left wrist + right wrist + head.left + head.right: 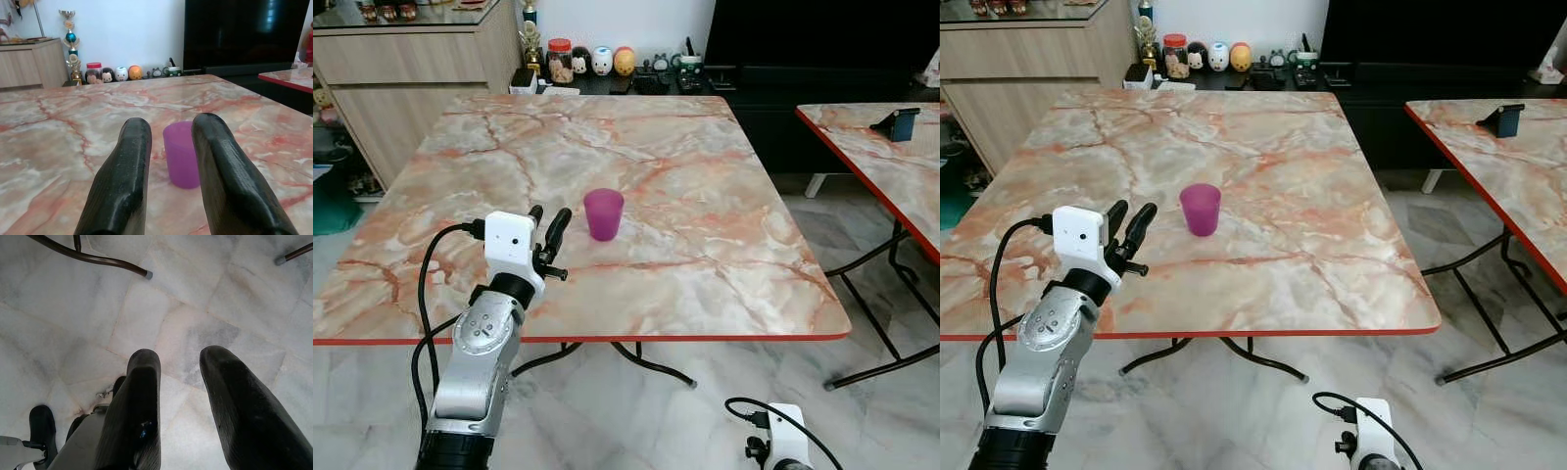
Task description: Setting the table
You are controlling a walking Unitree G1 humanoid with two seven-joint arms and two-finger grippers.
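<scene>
A small purple plastic cup (604, 213) stands alone near the middle of the big square table with the pink marble top (705, 196). All around the cup the top is bare, so a gripper could come at it from any side. The left gripper (547, 233) is over the table just beside the cup, its two black fingers apart with the cup ahead of the gap. A second marble table with a red edge (881, 166) stands well apart on the right.
</scene>
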